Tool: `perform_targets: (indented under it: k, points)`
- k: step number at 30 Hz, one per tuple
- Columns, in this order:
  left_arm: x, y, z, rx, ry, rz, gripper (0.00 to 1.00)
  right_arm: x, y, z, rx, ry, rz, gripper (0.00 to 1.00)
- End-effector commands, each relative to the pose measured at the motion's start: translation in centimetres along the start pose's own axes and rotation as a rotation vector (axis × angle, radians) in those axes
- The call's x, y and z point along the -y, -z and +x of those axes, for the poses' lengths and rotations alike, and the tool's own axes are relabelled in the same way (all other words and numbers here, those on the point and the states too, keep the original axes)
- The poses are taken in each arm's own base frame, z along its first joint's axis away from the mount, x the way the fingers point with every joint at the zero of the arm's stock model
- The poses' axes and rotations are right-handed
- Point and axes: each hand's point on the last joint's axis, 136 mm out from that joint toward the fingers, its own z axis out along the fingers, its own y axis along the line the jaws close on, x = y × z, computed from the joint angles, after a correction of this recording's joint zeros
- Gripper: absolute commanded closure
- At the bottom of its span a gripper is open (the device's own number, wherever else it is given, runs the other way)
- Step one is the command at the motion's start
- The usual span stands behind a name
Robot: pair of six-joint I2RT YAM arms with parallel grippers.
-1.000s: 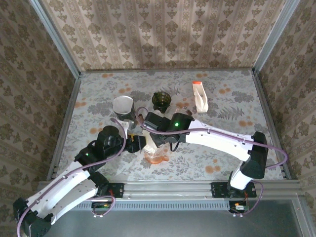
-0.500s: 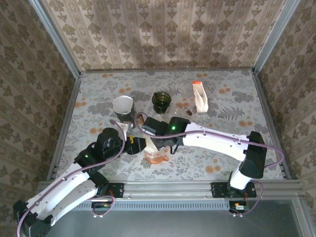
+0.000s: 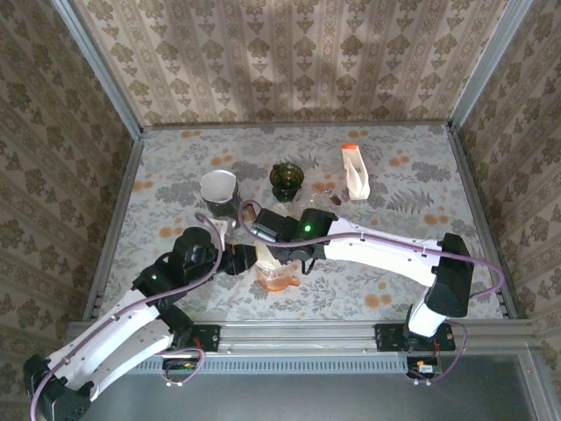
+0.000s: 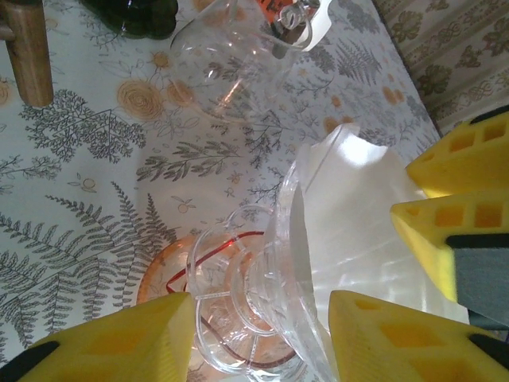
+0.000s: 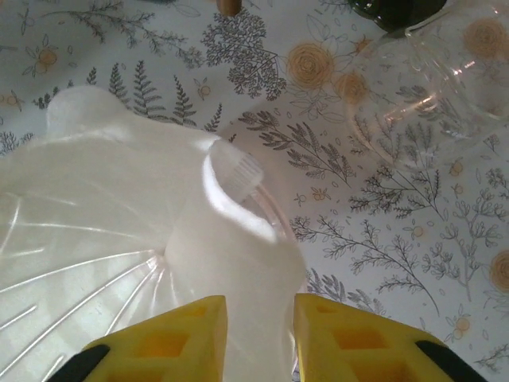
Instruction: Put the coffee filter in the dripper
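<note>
The flowered table point(image 3: 421, 149) carried everything. On it, at about 6 o'clock from its centre and close to the arms' bases, stood the clear dripper point(image 3: 279, 277). A glass carafe point(image 4: 231, 72) lay toward 12 o'clock of the dripper in the left wrist view, apart from it.

The white coffee filter point(image 4: 358, 231) sat inside the cone. It was not snug: one edge stood above the rim, and a fold rose across the middle in the right wrist view.

The left gripper point(image 4: 261, 312) bracketed the dripper's ribbed base from 9 o'clock, a finger close on each side. I could not tell whether it was clenched or merely close.

The right gripper point(image 5: 260, 306) hung over the cone with its jaws parted wider than the thin paper between them, so it looked released.

To finish well, the base probably needed steadying while the right fingers rose straight up, so that no edge caught and pulled the paper out. A light press toward the ribbed wall would likely flatten the fold. Too much force risked tipping the light dripper.
</note>
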Motion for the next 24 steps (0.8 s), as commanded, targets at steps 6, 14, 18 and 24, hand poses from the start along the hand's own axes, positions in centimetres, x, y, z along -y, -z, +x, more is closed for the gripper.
perform_targets:
  k: [6,14,18,24]
  points:
    - [-0.7,-0.2,1.2,-0.039,0.010,-0.018,0.50,0.7,0.5,-1.4,0.040,-0.032,-0.019,0.39]
    - [-0.8,-0.3,1.3,-0.038,0.014,-0.018,0.49,-0.6,-2.1,-0.8,-0.062,-0.038,-0.078,0.31]
    - [-0.8,-0.3,1.2,-0.038,0.013,-0.020,0.49,-0.6,-2.9,-0.6,-0.096,-0.041,-0.082,0.30]
    - [-0.9,-0.3,1.3,-0.039,0.016,-0.019,0.49,-0.7,-3.9,-0.2,-0.137,-0.027,-0.075,0.30]
